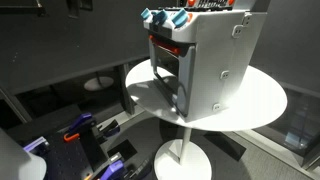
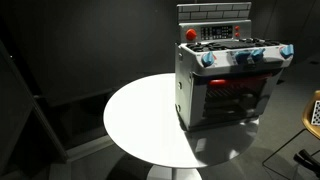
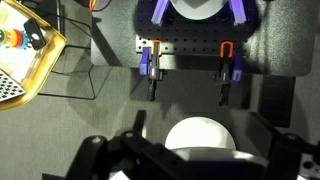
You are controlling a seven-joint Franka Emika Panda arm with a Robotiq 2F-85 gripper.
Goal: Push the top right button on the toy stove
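The grey toy stove [image 1: 205, 60] stands on the round white table [image 1: 262, 100], with blue knobs along its front top edge. It also shows in an exterior view [image 2: 225, 85], where its raised back panel [image 2: 212, 32] carries small buttons and a red knob [image 2: 191, 34]. The oven door is closed. My gripper [image 3: 200, 150] shows only in the wrist view, its dark fingers spread wide at the bottom edge, open and empty. It looks down at the floor, far from the stove. The stove is out of the wrist view.
A white round disc [image 3: 200, 135] lies below the fingers. A black plate with two purple and orange clamps [image 3: 150, 65] sits ahead. A yellow-rimmed tray [image 3: 30, 60] stands at the left. More clamps [image 1: 75, 132] sit on the black plate.
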